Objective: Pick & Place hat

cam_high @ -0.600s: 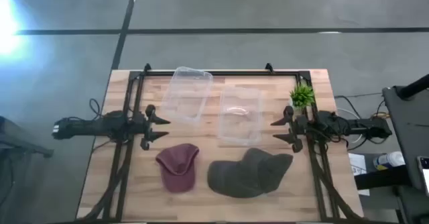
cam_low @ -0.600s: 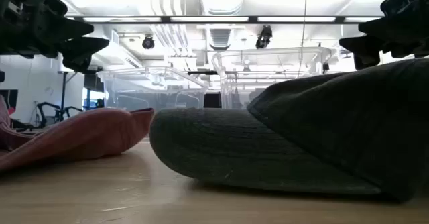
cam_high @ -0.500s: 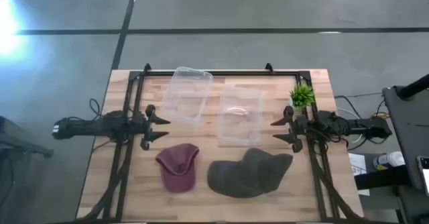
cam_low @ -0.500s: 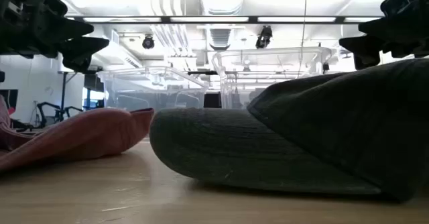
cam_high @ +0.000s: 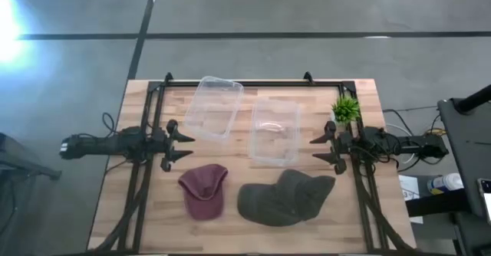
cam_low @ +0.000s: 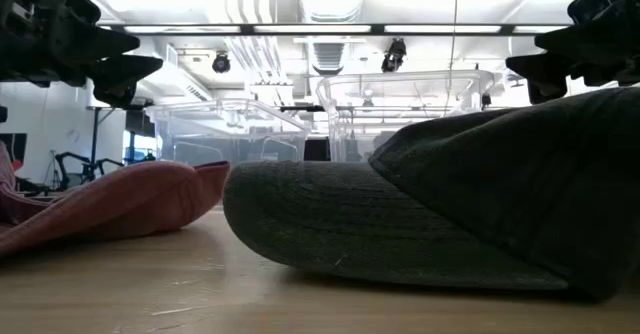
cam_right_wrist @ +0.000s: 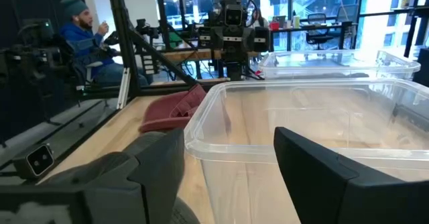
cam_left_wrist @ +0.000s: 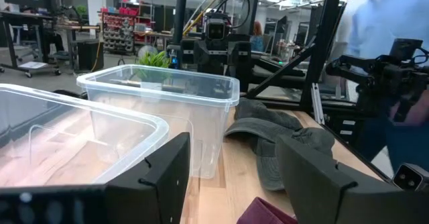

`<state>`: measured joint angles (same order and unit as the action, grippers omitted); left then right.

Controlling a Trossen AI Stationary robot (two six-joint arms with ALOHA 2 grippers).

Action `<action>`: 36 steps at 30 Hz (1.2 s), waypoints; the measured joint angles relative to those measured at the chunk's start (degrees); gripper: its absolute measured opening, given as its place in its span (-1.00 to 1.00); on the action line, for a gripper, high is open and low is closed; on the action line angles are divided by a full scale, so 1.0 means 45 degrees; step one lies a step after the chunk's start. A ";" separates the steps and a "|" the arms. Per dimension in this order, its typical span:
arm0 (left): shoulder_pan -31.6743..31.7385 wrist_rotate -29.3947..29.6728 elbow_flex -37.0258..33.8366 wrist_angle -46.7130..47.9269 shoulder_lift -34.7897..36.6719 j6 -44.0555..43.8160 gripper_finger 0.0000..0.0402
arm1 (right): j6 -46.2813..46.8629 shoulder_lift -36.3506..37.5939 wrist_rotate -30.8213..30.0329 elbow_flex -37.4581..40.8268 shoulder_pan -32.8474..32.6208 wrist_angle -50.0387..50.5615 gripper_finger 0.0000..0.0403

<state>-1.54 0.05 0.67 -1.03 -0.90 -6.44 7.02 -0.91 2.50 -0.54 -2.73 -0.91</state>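
Observation:
A dark olive cap (cam_high: pixel 282 198) lies crown up on the near middle of the table, filling the low view (cam_low: pixel 470 214). A maroon cap (cam_high: pixel 205 188) lies flat to its left (cam_low: pixel 110 206). My left gripper (cam_high: pixel 184 146) hovers open at the left side, above and left of the maroon cap. My right gripper (cam_high: pixel 314 150) hovers open at the right side, above the olive cap's far right. Neither touches anything.
Two clear plastic bins stand in the far middle, one (cam_high: pixel 215 109) left and one (cam_high: pixel 275 130) right. A small green plant (cam_high: pixel 346 108) sits at the far right. Black frame rails (cam_high: pixel 146 172) run along both sides. People show in the room beyond.

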 joint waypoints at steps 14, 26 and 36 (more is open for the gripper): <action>-0.0001 0.0002 0.0000 -0.0002 -0.0002 0.0001 0.06 | -0.0019 0.0001 0.0002 0.0000 -0.0002 0.0000 0.13; -0.0001 -0.0001 0.0000 0.0001 0.0000 0.0000 0.06 | -0.0997 0.0001 -0.0820 0.0002 0.0005 -0.0018 0.13; 0.0000 -0.0003 0.0000 -0.0002 0.0000 0.0002 0.06 | 0.8395 0.0000 -0.0821 0.0002 -0.0022 -0.0379 0.13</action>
<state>-1.54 0.03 0.67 -1.04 -0.90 -6.44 44.80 -0.91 -1.19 -0.54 -2.83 -2.61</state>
